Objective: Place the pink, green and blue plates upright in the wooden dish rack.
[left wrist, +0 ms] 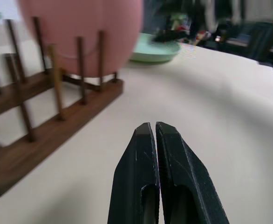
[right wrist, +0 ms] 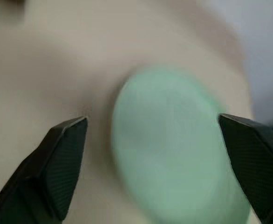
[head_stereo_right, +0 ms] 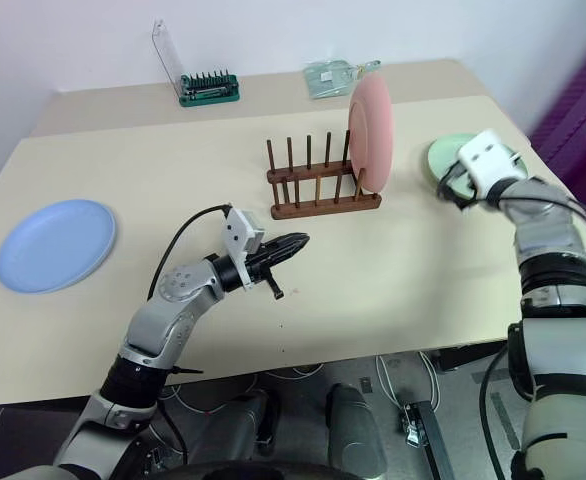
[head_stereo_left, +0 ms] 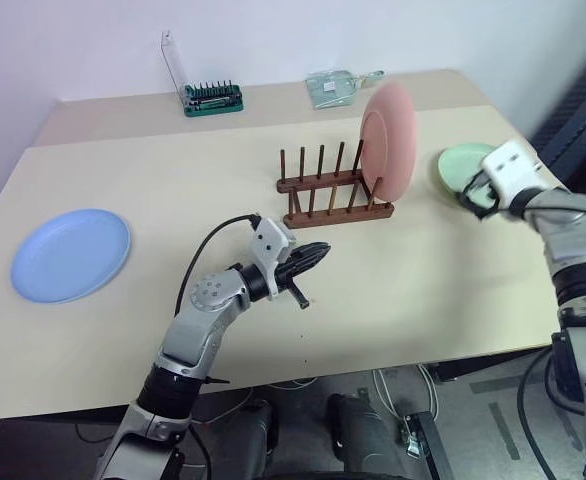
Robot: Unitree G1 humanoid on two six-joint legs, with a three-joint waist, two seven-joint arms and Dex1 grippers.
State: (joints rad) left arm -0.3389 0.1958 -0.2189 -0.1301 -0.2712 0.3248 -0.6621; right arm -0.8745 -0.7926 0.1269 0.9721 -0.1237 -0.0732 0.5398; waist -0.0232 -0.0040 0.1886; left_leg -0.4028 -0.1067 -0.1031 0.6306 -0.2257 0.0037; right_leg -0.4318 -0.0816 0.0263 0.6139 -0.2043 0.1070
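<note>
The pink plate (head_stereo_left: 389, 140) already stands upright at the right end of the wooden dish rack (head_stereo_left: 335, 196), while the green plate (head_stereo_right: 451, 158) lies flat on the bench (head_stereo_left: 403, 290) just beside the rack and the blue plate (head_stereo_left: 70, 254) lies flat far to the left. The right end effector (right wrist: 153, 154) hovers over the green plate with fingers spread wide; the left end effector (left wrist: 156, 135), fingers pressed together, holds nothing. The green plate looks light, rigid and smooth, so probably slippery; pinching its raised rim seems best.
</note>
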